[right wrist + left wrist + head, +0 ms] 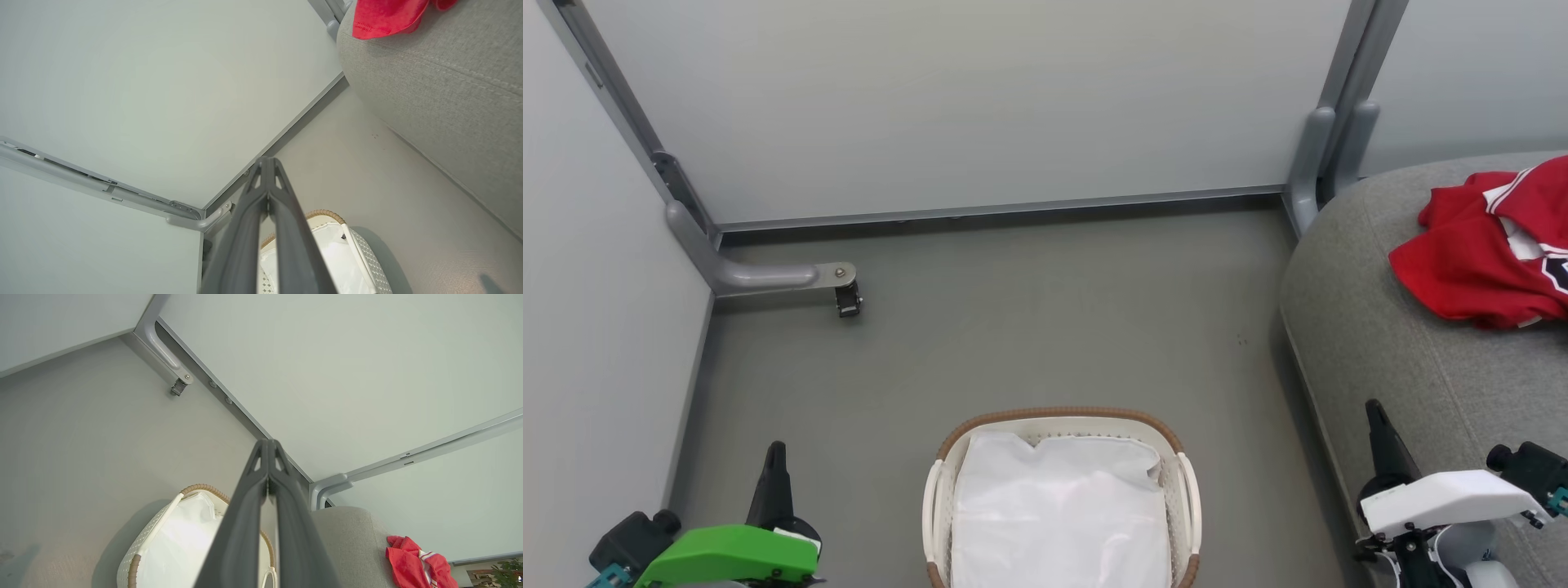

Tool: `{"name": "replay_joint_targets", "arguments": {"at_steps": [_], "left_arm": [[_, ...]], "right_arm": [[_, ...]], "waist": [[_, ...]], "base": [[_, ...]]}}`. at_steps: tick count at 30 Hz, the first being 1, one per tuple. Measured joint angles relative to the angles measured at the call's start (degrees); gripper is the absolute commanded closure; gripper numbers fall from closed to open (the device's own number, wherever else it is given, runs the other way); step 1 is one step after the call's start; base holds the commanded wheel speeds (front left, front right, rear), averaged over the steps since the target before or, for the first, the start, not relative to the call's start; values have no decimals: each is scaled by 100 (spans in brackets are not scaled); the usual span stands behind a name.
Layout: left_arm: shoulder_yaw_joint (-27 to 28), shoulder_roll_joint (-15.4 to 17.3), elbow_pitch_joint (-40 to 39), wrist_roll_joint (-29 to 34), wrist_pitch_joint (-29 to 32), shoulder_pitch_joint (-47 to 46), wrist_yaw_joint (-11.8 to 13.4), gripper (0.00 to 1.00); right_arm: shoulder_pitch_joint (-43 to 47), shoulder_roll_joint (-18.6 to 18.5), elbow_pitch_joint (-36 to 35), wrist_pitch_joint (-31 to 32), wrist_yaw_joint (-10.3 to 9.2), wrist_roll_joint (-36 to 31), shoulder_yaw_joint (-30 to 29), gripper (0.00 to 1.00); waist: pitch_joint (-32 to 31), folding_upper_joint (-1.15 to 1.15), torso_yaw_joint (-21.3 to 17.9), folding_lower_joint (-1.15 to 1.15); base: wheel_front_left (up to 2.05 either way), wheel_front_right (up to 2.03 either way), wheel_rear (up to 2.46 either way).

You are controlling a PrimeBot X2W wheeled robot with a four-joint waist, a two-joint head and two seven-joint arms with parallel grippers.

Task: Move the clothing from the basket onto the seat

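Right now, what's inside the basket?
A plain white sheet lies across the inside of the basket, wall to wall. Whatever is under the sheet, including the basket's bottom, is covered. The red clothing lies on the seat.

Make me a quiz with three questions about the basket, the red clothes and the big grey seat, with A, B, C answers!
1. What colour is the basket's rim?
A brown
B blue
C green

2. Where are the red clothes?
A in the basket
B on the grey seat
C underneath the basket

3. How do the red clothes lie?
A neatly folded
B crumpled in a heap
C spread out flat

Answers:
1 A, the woven rim is brown.
2 B, they rest on top of the seat, and the basket holds a white sheet.
3 B, the fabric is bunched and full of folds.
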Motion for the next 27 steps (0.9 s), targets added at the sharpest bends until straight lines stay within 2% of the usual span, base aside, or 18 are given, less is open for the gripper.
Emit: {"name": "replay_joint_targets", "arguments": {"at_steps": [27], "left_arm": [[274, -14, -108, -1449, 439, -215, -75, 100]], "right_arm": [[-97, -14, -81, 433, -1, 1667, -138, 100]], "waist": [[4, 0, -83, 0]], "base": [[0, 0, 0]]}}
